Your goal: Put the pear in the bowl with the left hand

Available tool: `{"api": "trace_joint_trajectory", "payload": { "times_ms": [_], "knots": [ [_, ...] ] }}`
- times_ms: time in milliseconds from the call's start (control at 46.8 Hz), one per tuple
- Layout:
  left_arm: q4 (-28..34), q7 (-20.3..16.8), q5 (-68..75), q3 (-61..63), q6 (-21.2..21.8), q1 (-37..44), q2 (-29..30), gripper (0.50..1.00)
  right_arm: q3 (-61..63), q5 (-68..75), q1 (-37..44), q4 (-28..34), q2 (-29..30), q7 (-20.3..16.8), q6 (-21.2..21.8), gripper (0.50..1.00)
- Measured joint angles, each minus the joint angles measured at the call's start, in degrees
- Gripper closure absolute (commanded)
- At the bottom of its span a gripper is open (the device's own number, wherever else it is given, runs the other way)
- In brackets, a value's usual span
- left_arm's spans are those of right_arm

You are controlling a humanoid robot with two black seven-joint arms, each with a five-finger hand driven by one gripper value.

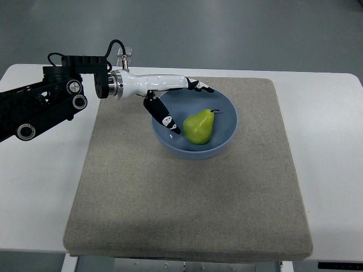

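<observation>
Pear (199,127) sits inside the blue bowl (226,126), leaning with its stem (215,110) pointing up and away from the left hand (178,102), and it appears to rest on the bowl's floor, free of any grip. In the top view, the left hand reaches in from the black arm (45,102) and hangs over the bowl's far-left rim, its fingers spread and holding nothing: the long fingers (199,86) stretch out past the far rim, while the thumb (164,118) angles down into the bowl, its tip just beside the pear's flank, perhaps brushing it; contact cannot be settled from this angle. The bowl stands on a grey felt mat (187,198) that covers most of a white table (323,170). The right hand does not show.

Judging by how things lie, the placing looks done, and the step in hand is clearing the hand away. Doing it well calls for lifting the thumb straight up before pulling back toward the arm's side, so that it neither nudges the pear nor catches the rim and drags the bowl across the mat. Keeping the fingers spread guards against snagging the fruit.
</observation>
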Motion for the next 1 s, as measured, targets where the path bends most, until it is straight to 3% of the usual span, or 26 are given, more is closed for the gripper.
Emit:
{"api": "trace_joint_trajectory", "payload": {
  "times_ms": [576, 1003],
  "knots": [
    [3.67, 0.09, -7.63, -11.18, 0.86, -0.22, 0.89, 0.506, 0.00, -0.04, 0.00, 0.00, 0.00, 0.00, 0.00, 0.574],
    [14.10, 1.07, -33.96, -12.58, 15.59, -0.19, -0.57, 0.506, 0.00, -0.01, 0.01, 0.00, 0.00, 0.00, 0.00, 0.574]
  ]
}}
